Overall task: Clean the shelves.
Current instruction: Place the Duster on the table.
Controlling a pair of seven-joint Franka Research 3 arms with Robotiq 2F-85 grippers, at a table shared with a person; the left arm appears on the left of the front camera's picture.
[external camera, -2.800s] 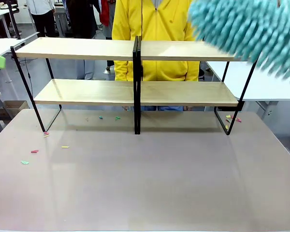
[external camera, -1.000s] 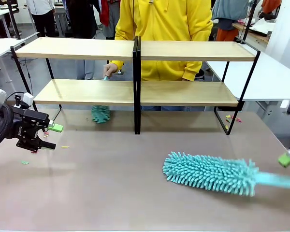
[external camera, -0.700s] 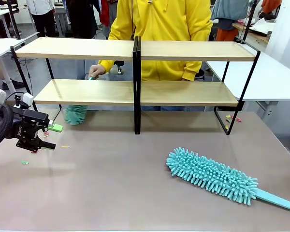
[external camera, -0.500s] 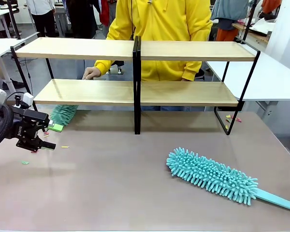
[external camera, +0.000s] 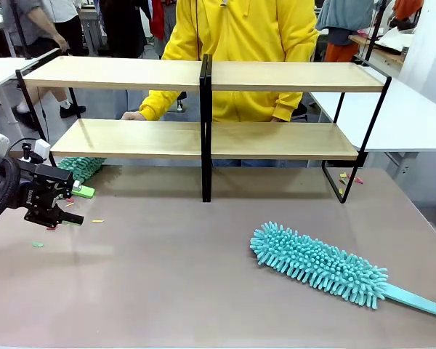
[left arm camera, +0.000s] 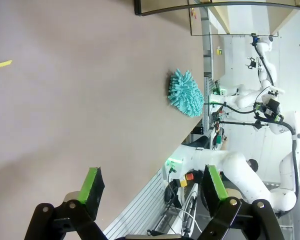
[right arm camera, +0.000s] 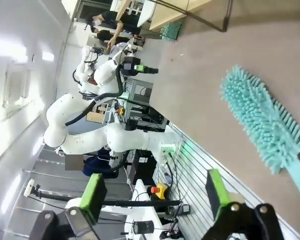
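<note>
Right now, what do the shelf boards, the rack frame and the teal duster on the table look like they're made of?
Light wooden shelves: pale boards with faint grain and a matte face, probably wood or laminate. Thin black metal frame: slim dark bars with a dull sheen, likely painted metal. Teal fluffy duster: soft chenille-like fingers, probably microfibre; its smooth teal handle looks like plastic.
</note>
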